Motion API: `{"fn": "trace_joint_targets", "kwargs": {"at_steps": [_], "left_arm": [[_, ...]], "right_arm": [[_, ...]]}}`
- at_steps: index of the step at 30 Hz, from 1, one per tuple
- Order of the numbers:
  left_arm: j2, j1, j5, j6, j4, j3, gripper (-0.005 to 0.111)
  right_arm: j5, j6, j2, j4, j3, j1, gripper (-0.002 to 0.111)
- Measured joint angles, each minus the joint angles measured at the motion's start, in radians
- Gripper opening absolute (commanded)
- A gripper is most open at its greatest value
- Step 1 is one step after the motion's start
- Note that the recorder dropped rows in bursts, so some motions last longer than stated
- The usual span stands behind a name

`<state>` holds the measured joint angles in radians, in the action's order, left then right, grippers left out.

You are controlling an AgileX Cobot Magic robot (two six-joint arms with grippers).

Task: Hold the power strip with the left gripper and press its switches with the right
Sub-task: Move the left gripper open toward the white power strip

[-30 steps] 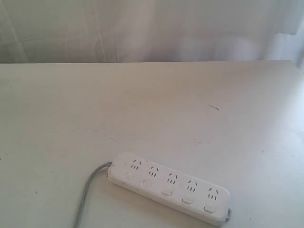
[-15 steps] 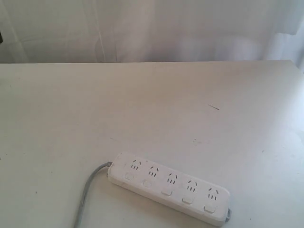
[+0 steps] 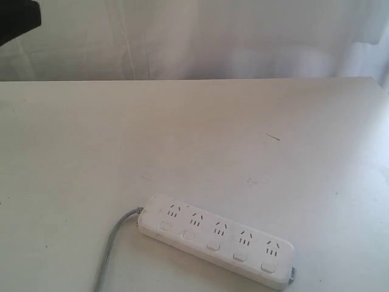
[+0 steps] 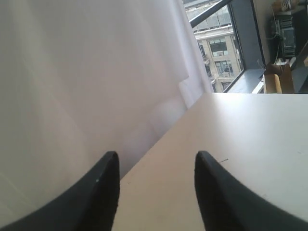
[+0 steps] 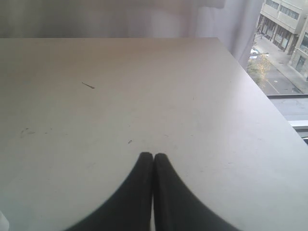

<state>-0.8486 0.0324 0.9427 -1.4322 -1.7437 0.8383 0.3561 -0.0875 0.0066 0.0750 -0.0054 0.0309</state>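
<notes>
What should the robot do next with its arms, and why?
Probably lower the left gripper toward the power strip first: its jaws stand open with nothing between them, and the strip lies unheld on the table, so pressing switches should wait.

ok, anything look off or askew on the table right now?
Nothing damaged or spilled. The power strip lies at a slant to the far edge of the table, its grey cord trailing off the frame's bottom. One small dark sliver lies farther back.
</notes>
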Motion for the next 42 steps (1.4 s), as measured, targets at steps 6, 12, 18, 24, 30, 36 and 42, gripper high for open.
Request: {"fn": "trace_joint_targets", "kwargs": {"at_steps": [6, 12, 18, 24, 30, 36, 42], "left_arm": [[-0.108, -0.119, -0.048, 0.046, 0.0, 0.007, 0.057], [-0.237, -0.33, -0.21, 0.1, 0.0, 0.007, 0.057], [-0.337, -0.491, -0.375, 0.152, 0.0, 0.007, 0.057], [-0.348, -0.539, -0.438, 0.193, 0.0, 0.007, 0.057], [-0.348, -0.541, -0.484, 0.255, 0.0, 0.007, 0.056], [-0.349, -0.541, -0.521, 0.223, 0.0, 0.007, 0.056], [-0.349, -0.541, -0.535, 0.172, 0.002, -0.016, 0.054]], "right_arm": [[0.0, 0.0, 0.0, 0.0, 0.0, 0.0, 0.0], [0.0, 0.0, 0.0, 0.0, 0.0, 0.0, 0.0], [0.0, 0.0, 0.0, 0.0, 0.0, 0.0, 0.0], [0.0, 0.0, 0.0, 0.0, 0.0, 0.0, 0.0], [0.0, 0.0, 0.0, 0.0, 0.0, 0.0, 0.0], [0.0, 0.0, 0.0, 0.0, 0.0, 0.0, 0.0], [0.0, 0.0, 0.0, 0.0, 0.0, 0.0, 0.0]]}}
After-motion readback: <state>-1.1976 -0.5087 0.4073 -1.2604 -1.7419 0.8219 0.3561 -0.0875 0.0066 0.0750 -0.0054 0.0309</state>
